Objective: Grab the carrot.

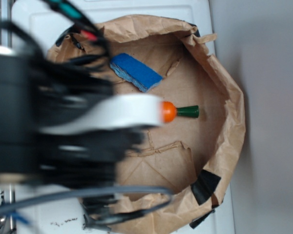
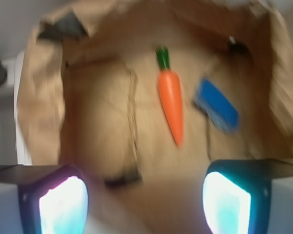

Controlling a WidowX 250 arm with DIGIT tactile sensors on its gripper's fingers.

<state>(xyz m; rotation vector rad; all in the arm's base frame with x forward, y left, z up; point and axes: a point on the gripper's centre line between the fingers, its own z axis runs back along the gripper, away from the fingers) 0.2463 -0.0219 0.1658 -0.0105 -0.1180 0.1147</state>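
Note:
The orange carrot with its dark green stem lies on the floor of a brown paper bag. Its stem points away from me and its tip toward me in the wrist view. My gripper hangs above the bag, open, with the two glowing pads wide apart and nothing between them. The carrot's tip lies ahead of the gap, slightly right of centre. In the exterior view only the carrot's thick end and stem show; the arm hides the tapered part.
A blue sponge block lies beside the carrot inside the bag, also seen as the blue sponge right of the carrot. The bag's crumpled walls rise all around, with black tape on the rim.

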